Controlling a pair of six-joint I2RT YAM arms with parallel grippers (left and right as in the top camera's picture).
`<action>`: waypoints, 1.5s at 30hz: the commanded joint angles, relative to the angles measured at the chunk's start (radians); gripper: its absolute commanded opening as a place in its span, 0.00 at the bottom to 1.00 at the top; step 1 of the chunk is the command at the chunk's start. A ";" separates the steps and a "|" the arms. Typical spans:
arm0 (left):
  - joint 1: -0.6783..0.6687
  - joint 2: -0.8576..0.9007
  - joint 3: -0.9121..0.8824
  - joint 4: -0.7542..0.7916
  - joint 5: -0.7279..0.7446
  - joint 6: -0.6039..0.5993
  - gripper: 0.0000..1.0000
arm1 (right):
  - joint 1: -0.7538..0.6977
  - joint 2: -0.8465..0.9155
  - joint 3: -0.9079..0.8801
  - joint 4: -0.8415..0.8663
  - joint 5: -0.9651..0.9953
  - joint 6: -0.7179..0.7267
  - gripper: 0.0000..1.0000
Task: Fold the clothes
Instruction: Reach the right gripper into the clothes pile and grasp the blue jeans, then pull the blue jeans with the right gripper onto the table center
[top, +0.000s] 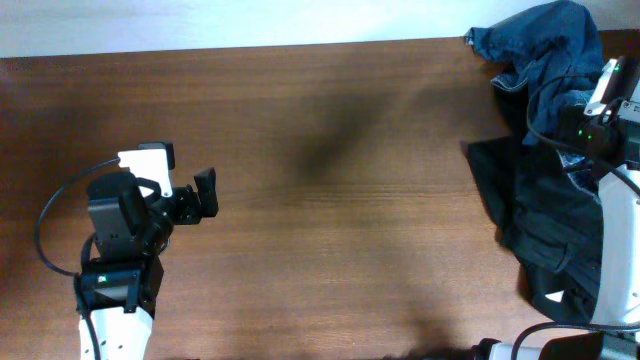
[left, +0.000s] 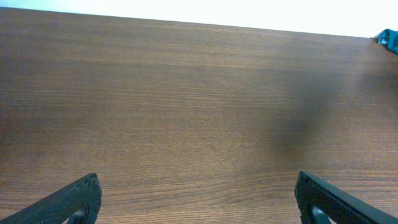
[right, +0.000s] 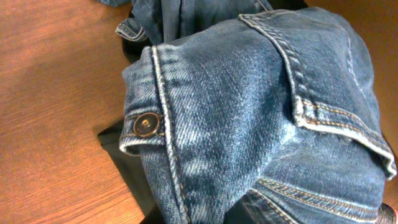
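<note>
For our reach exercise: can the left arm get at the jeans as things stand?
Probably not: bare table leaves the way free, but the jeans lie far across it from the left hand.

- Overhead view: fixed above the table (top: 330, 150), facing down at a slant, far enough back to cover its full width.
- Left wrist view: well above the table behind the left gripper (left: 198, 183), facing forward across the tabletop ahead of its fingertips (left: 81, 194).
- Right wrist view: very close on the jeans (right: 249, 112), which also show in the overhead view.
</note>
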 joint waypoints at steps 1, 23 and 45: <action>0.000 0.002 0.022 0.003 0.014 -0.006 0.99 | 0.008 -0.011 0.020 0.010 -0.022 -0.034 0.04; 0.000 0.002 0.023 0.028 0.015 -0.006 0.99 | 0.858 0.096 0.292 0.114 -0.406 -0.137 0.74; -0.150 0.104 0.060 0.089 0.224 -0.006 0.99 | 0.388 0.072 0.292 -0.302 -0.014 0.127 0.99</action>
